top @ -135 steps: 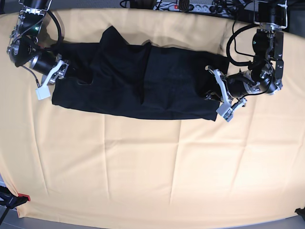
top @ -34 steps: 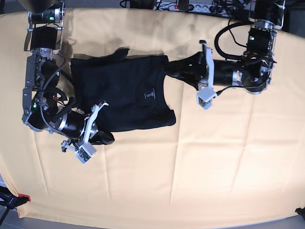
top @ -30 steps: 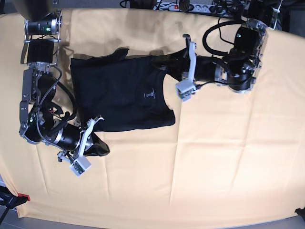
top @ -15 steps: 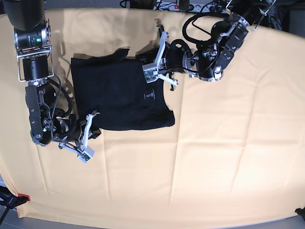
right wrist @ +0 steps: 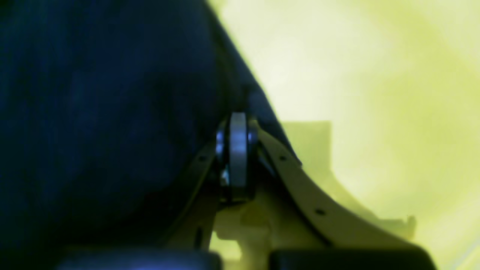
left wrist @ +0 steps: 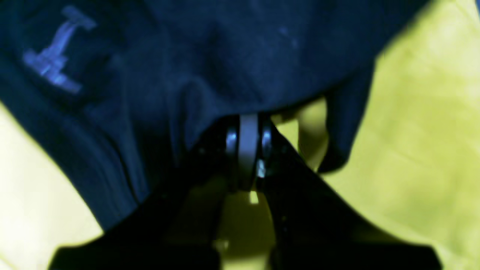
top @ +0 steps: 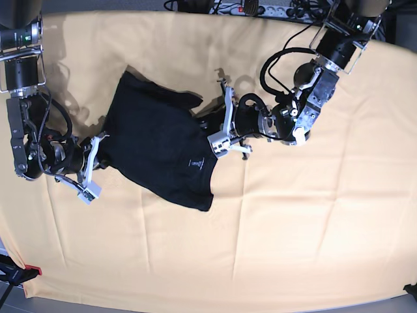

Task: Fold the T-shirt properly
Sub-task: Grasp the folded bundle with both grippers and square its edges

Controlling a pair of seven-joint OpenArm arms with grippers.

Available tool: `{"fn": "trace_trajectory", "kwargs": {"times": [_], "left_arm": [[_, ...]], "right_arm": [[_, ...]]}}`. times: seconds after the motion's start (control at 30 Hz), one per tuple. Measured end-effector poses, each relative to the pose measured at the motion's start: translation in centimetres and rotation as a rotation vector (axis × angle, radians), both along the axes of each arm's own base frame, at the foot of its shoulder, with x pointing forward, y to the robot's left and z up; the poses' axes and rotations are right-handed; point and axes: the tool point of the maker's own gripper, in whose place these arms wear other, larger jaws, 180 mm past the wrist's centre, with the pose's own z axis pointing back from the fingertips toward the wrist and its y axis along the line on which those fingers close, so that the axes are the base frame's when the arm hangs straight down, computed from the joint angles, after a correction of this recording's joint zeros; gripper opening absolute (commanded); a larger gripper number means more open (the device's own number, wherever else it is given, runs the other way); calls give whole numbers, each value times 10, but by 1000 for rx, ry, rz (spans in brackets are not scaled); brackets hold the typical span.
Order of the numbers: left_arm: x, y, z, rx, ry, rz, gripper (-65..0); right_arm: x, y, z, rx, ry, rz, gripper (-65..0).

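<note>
The black T-shirt (top: 156,143) hangs folded and slanted above the yellow cloth, left of centre, with its small pale label (top: 193,162) facing up. My left gripper (top: 214,127) is shut on the shirt's right edge near the label. In the left wrist view its jaws (left wrist: 247,125) pinch dark fabric, the T-shirt (left wrist: 210,48) filling the top and the label (left wrist: 56,67) at the upper left. My right gripper (top: 99,160) is shut on the shirt's left edge. The right wrist view shows that gripper (right wrist: 238,122) closed on the T-shirt's (right wrist: 105,112) hem.
The yellow cloth (top: 293,228) covers the whole table and is faintly creased. A power strip and cables (top: 260,8) lie beyond the far edge. A red clip (top: 32,269) holds the cloth at the near left corner.
The long strip has been folded in half leftward. In the last half second both grippers swung the shirt: the left one came down, the right one went up and left, and the shirt now hangs slanted.
</note>
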Motion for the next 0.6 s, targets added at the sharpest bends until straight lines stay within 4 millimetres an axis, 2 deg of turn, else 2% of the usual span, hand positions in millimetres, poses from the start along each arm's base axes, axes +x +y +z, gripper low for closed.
{"fn": "trace_trajectory", "kwargs": {"times": [0.23,0.43,0.5,0.6], "left_arm": [[47,17,-1,-46,-115,85,-650],[86,33,7,-81,-219,141,-650],[94,31,8,-79,-228,147,-650],[103,18,12,-69,-235,140,-650]], "right_arm": [[-52,14,-10,19,13,20,-650],[-92,25,-3,24,17,-16,-650],[-105,35,0,27,7,-2,-650],[-120,54,-2,30,-8,-17,-650]]}}
